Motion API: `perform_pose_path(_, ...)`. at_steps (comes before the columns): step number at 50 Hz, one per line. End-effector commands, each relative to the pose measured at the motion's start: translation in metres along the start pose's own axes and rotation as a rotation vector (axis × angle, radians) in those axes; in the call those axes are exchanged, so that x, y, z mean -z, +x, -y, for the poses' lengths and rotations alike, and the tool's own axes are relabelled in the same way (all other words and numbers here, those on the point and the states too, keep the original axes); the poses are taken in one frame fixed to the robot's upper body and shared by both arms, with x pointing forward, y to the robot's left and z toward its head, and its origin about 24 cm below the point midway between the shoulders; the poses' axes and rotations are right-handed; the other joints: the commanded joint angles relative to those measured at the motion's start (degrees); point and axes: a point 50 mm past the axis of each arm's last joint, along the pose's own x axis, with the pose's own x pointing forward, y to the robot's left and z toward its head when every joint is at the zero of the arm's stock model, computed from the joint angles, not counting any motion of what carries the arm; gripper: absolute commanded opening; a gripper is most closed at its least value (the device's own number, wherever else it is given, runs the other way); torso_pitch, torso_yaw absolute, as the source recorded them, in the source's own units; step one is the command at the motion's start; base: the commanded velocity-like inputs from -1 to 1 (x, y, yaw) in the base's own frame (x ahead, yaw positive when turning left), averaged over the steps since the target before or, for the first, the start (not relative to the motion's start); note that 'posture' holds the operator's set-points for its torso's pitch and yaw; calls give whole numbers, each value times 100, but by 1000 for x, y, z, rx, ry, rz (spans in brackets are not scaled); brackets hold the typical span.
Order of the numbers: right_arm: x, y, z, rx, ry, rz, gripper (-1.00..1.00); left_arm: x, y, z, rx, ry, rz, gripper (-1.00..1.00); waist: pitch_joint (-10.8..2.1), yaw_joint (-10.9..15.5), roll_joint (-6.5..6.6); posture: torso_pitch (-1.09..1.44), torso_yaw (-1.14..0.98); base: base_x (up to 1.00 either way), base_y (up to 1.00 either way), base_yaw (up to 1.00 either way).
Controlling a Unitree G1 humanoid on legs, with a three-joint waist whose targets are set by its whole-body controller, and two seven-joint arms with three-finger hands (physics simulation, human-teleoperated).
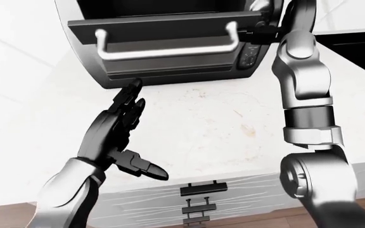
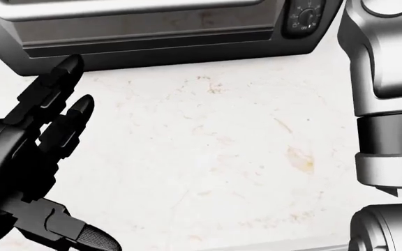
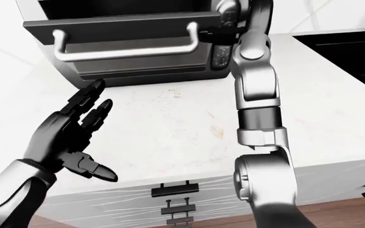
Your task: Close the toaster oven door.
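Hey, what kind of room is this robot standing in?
Most likely a kitchen, rendered in simulation. A toaster oven with its door hanging open sits on a pale marble-look counter, there are drawers with dark handles below, and a black surface, perhaps a stove, at right.

toaster oven (image 1: 170, 71) sits on the table (image 1: 221, 128) at top of left-eye view, its door (image 1: 163, 33) hanging open w/ handle (image 1: 166, 50) just below. left hand (image 1: 116, 130) over the table lower left, fingertips near oven base. right arm (image 1: 306, 95) rises at right, beside the oven's knobs (image 1: 249, 57). drawer pulls (image 1: 202, 190) under the table edge.
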Motion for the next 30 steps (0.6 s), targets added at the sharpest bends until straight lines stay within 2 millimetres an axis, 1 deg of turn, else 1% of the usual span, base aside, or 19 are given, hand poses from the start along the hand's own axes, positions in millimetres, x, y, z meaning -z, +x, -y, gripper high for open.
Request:
perform_pose_path(1,-54,-5,-3,-28,98,213,100,-11,-1,-1,-6,36,64,100,-222,56,-54,0,0,0,0,0)
perform_pose_path(7,-52,-5,-2,-26,96,212,100,-13,4,-1,5,49,66,100,-217,62,-63,0,0,0,0,0)
perform_pose_path(16,-50,-7,-3,-26,94,211,100,-18,16,-10,-4,54,67,100,-222,68,-68,0,0,0,0,0)
perform_pose_path(24,-51,-8,-2,-25,93,215,100,-19,27,-13,8,65,56,100,-227,72,-69,0,0,0,0,0)
perform_pose_path(30,-52,-8,-2,-25,95,217,100,-17,34,-12,31,77,44,100,-222,71,-74,0,0,0,0,0)
